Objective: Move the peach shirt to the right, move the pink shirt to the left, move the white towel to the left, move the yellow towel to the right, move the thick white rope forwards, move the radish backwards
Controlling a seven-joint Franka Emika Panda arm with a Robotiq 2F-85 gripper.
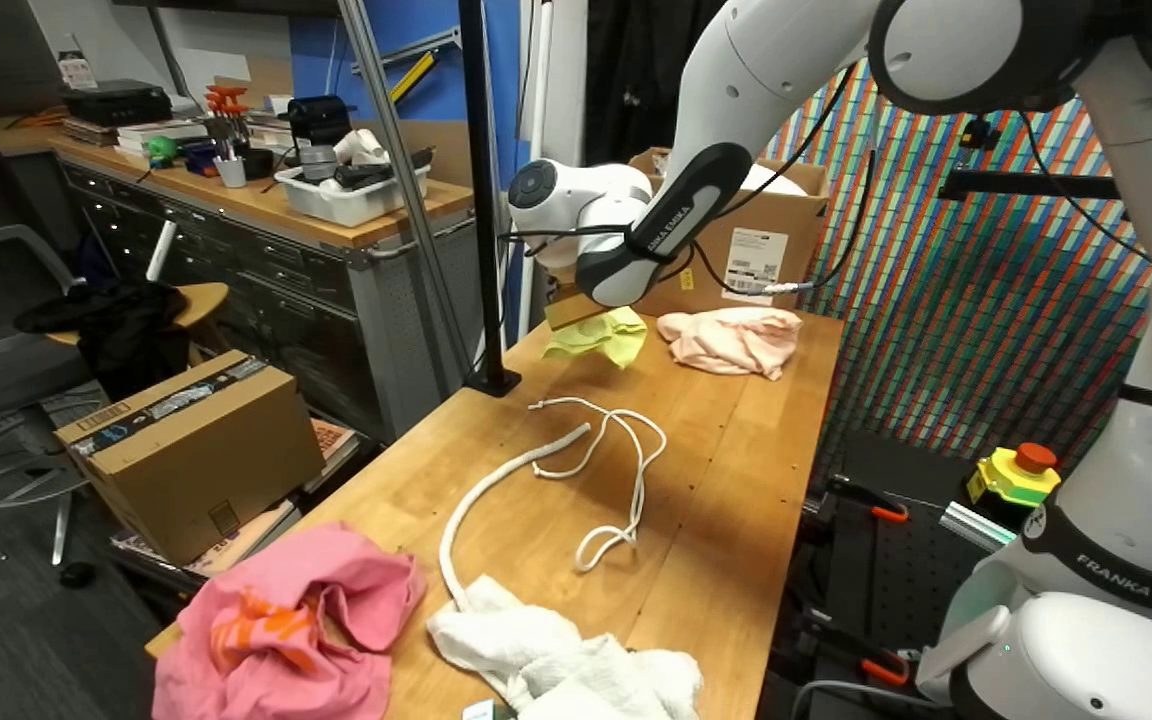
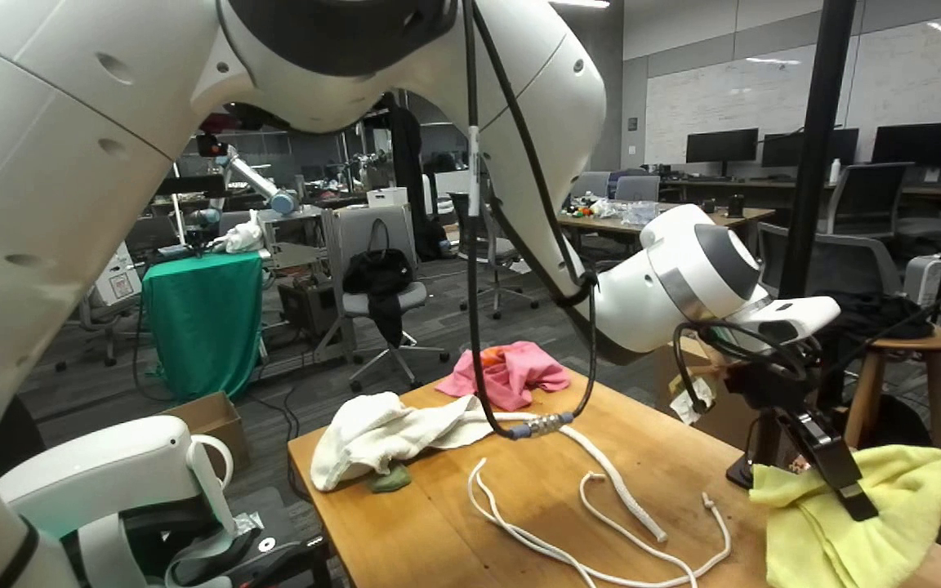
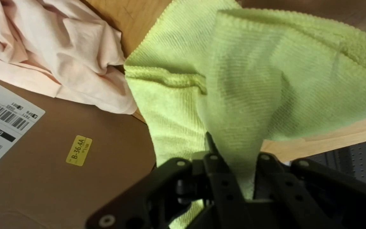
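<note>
We are clenching a fold of the yellow towel (image 3: 243, 86) in the gripper (image 3: 236, 152), presumably so it is not slipping during the rightward move. With the thick white rope (image 1: 479, 490) as dial centre in an exterior view, that towel is hanging at one o'clock, the peach shirt (image 1: 731, 340) lying at two, the white towel (image 1: 566, 648) at five, the pink shirt (image 1: 276, 660) at eight. We are counting two shirts, two towels, one thick rope; no radish is showing.

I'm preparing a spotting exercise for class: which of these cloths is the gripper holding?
The yellow towel: a fold of it is pinched in the gripper. The peach shirt, pink shirt and white towel lie ungripped on the table.
</note>
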